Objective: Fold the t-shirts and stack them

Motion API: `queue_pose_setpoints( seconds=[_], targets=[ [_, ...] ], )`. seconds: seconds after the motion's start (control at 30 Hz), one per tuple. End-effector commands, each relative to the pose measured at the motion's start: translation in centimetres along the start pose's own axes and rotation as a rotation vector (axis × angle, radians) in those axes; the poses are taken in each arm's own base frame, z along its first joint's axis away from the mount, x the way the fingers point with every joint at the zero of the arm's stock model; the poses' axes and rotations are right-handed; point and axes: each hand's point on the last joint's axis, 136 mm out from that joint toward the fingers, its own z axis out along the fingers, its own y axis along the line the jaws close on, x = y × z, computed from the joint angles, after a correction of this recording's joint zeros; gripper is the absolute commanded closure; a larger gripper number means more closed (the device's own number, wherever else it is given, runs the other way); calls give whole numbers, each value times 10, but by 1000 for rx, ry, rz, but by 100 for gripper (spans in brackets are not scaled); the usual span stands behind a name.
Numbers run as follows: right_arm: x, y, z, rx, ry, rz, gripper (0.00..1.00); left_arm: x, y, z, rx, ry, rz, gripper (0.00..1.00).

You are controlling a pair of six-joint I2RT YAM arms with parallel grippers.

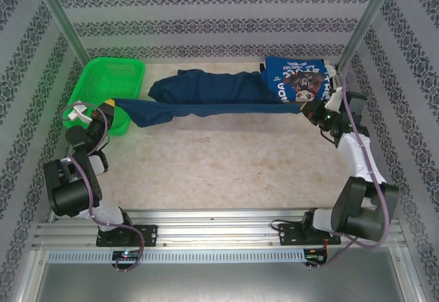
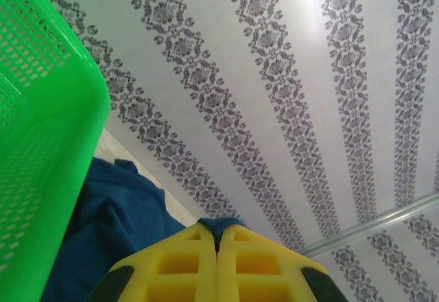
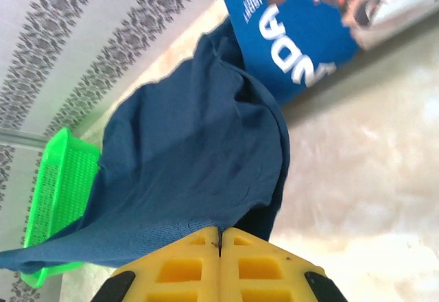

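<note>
- Yellow fingers (image 2: 178,264) of the left gripper (image 2: 217,241) are pressing flat together by the left edge of the table (image 1: 219,171), pinching a small tuck of dark cloth at their tips. How much cloth is lying between them is hidden.
- Across at the right edge, the right gripper (image 3: 221,239) is clamping an edge of the navy t-shirt (image 3: 192,158) in the same way. The pinched hem is disappearing behind its yellow pads.
- Between the two grippers, one edge of the navy t-shirt is stretching as a taut band. The rest is bunching on the table toward the far edge, where sleeves and collar are hard to tell apart in the folds.
- Farther back, the brighter blue t-shirt (image 1: 295,82) is lying neatly folded in the far right corner, touching the navy one. Its white lettering is being cut off at the fold edges, and the right arm is covering its right side.
- At the far left corner, the green mesh basket (image 1: 130,75) is sitting with its near rim partly covered by the left gripper and cable. Whether the navy band is touching it cannot be told.
</note>
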Motion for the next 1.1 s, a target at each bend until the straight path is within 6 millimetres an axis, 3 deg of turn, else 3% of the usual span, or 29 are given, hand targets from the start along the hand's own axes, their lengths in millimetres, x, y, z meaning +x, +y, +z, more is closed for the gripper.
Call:
queue_pose_setpoints(
  seconds=[0.0,0.27,0.47,0.6,0.83,1.07],
  targets=[
    [25,-23,-12,92,11,26,100,4,-25,-17,33,15,141,100],
    [80,-34,-50,177,30,31,100,26,-58,-62,-100,39,296,100],
    [114,-49,-69,256,45,72,100,42,-62,-94,-224,54,302,100],
    [113,-52,-86,312,-30,92,100,46,-59,-110,-335,69,313,100],
    [105,-51,-114,386,-157,91,100,40,-81,-122,-404,94,386,100],
    [105,-43,-122,377,-174,84,100,38,-96,-125,-416,108,422,100]
  ],
)
